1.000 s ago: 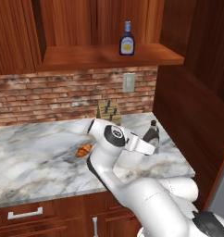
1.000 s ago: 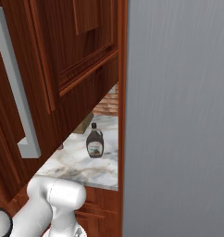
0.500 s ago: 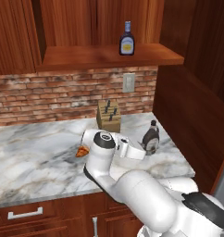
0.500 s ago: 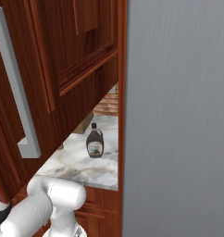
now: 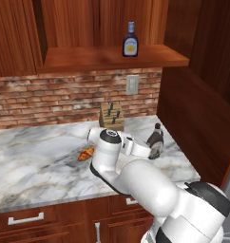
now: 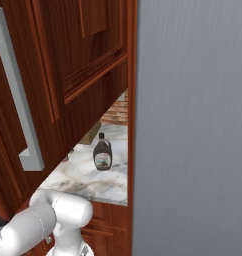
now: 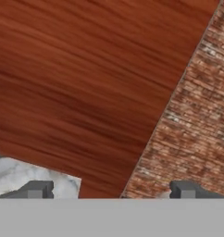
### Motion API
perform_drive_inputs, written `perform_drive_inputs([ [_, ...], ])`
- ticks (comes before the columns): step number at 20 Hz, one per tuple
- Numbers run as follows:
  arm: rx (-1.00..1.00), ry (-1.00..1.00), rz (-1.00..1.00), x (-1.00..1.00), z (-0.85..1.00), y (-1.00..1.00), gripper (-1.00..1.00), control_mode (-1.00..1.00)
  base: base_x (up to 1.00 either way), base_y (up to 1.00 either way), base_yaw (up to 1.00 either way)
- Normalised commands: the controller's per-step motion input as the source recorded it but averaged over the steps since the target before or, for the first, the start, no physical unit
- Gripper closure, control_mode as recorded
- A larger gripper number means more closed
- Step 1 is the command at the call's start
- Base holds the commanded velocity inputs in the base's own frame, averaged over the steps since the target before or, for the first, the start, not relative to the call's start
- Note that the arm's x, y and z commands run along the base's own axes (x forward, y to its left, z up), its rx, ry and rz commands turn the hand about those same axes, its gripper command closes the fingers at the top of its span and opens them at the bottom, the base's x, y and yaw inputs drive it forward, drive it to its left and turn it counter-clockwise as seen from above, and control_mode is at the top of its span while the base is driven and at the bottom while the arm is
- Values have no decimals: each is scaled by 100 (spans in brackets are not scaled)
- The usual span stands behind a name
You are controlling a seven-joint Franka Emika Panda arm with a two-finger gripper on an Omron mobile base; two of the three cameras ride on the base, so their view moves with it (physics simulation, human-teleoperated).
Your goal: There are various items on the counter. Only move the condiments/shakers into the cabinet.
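A dark-blue bottle with a yellow label (image 5: pixel 130 40) stands on the shelf of the cabinet (image 5: pixel 83 58). On the counter (image 5: pixel 36 159) a dark-brown, black-capped bottle (image 5: pixel 155 141) stands at the right end; it also shows upright in the right base view (image 6: pixel 102 154). An orange croissant (image 5: pixel 86 154) lies mid-counter and a tan knife block (image 5: pixel 111 116) stands against the brick wall. My gripper (image 7: pixel 109 190) is open with nothing between its fingertips (image 7: pixel 36 190). It faces the wooden side wall and the brick. In the left base view my hand (image 5: pixel 136 147) is just left of the brown bottle.
A tall reddish wooden side panel (image 5: pixel 197 109) closes the counter's right end. A socket plate (image 5: pixel 132 84) sits on the brick backsplash. Drawers with silver handles (image 5: pixel 25 220) lie under the slab. A grey door and a cabinet front with a long handle (image 6: pixel 23 125) crowd the right base view.
My arm has risen higher over the counter's front edge, with the hand staying beside the brown bottle. The jaws stayed open. No item has moved.
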Motion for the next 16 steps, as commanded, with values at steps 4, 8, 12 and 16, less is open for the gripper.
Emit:
perform_drive_inputs([
  [4,3,1,4,16,0,-28,-100,-100,0,0,0],
  [8,2,2,7,6,0,-23,-100,-100,0,0,0],
  [12,0,0,11,0,0,-18,-100,-100,0,0,0],
  [16,0,0,11,0,0,-13,-100,-100,0,0,0],
])
